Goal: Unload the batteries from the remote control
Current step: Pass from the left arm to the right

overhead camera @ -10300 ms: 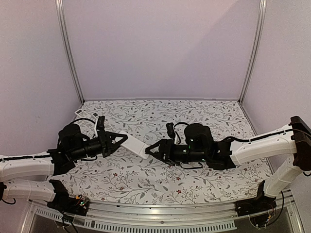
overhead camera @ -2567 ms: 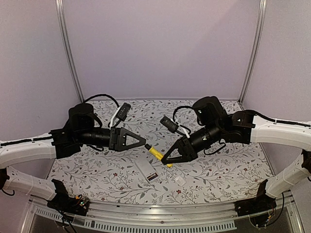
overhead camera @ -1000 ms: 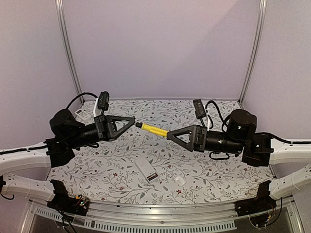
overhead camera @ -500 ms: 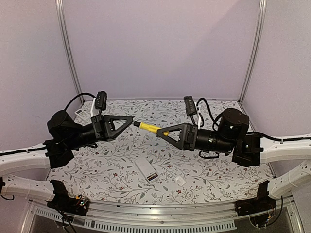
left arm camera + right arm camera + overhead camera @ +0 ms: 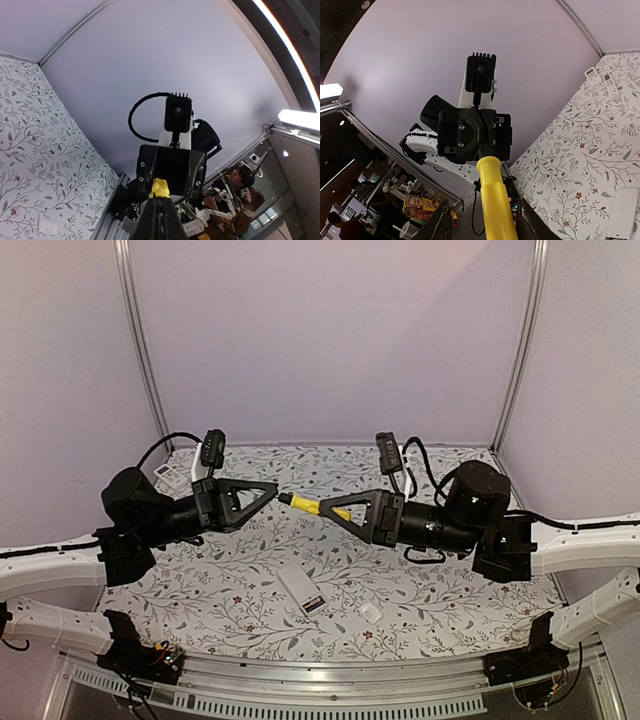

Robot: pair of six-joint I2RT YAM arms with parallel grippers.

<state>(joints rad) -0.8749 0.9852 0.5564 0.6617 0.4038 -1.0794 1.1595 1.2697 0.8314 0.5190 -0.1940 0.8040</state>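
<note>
White cover plate: small and flat, on the floral surface near the front edge, just right of the remote and apart from it.
Remote: white, flat on the surface between the two arms and below the claws, angled with its near end to the right. That end shows a dark open patch.
Batteries: too small to make out. Whether any sit in the dark patch cannot be told.
Screwdriver: yellow handle and dark tip, held off the surface and roughly level, spanning the gap between the two claws, tip towards the left arm.
Right claw: open around the yellow handle. In the right wrist view the handle rises from between the fingers straight towards the other arm.
Left claw: fingers drawn tight together on the dark tip. In the left wrist view they form one narrow wedge, with the yellow of the handle showing just past their ends.
Claws together: nose to nose, with only the tool between them, each wrist camera looking into the other.
Two small white devices: side by side in the far left corner of the surface — well apart from everything else.
Walls: plain lavender, with metal posts at the corners.
</note>
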